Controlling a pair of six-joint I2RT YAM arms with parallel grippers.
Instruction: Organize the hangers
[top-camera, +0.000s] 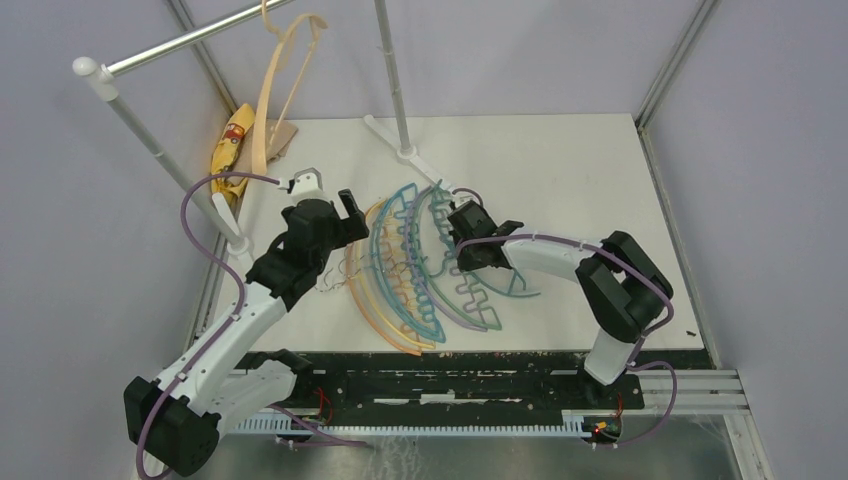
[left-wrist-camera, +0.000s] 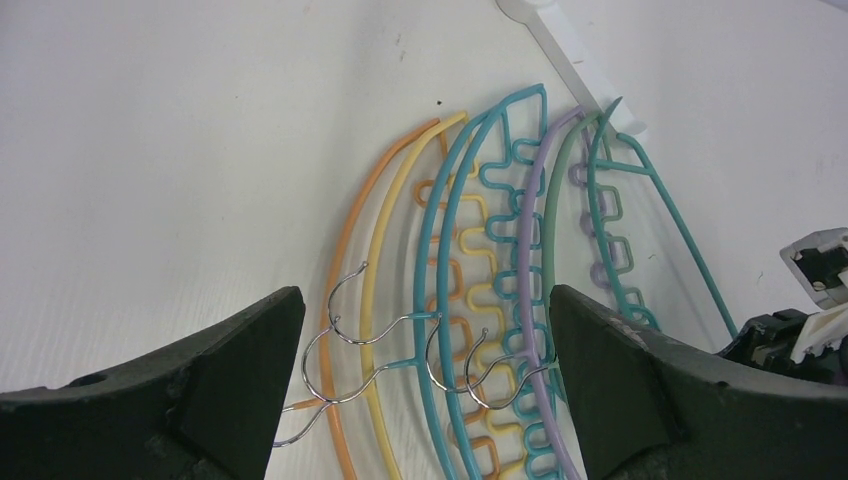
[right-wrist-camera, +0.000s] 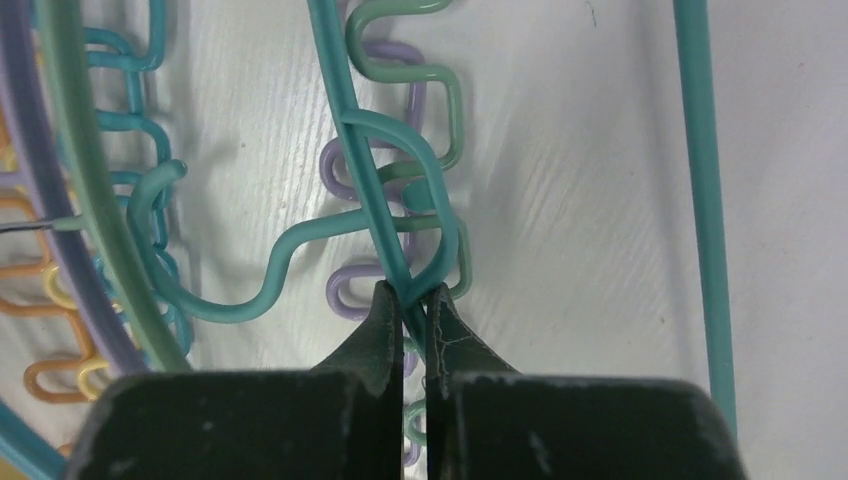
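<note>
Several hangers (top-camera: 420, 262) in orange, yellow, teal, purple and green lie fanned in a pile mid-table. One pale orange hanger (top-camera: 285, 70) hangs on the rack rail. My left gripper (top-camera: 352, 220) is open and empty, just above the pile's left side. In the left wrist view the metal hooks (left-wrist-camera: 350, 330) and the orange, yellow and teal bars (left-wrist-camera: 440, 250) lie between its fingers (left-wrist-camera: 230, 370). My right gripper (right-wrist-camera: 412, 300) is shut on the thin bar of a teal hanger (right-wrist-camera: 350, 110) at the pile's far right side (top-camera: 458, 222).
The white rack stands at the back left: a rail (top-camera: 190, 40), a slanted pole (top-camera: 150, 140) and an upright pole with a foot (top-camera: 420, 158) close behind the pile. A yellow cloth (top-camera: 230, 145) lies by the left wall. Bare table extends to the right (top-camera: 600, 180).
</note>
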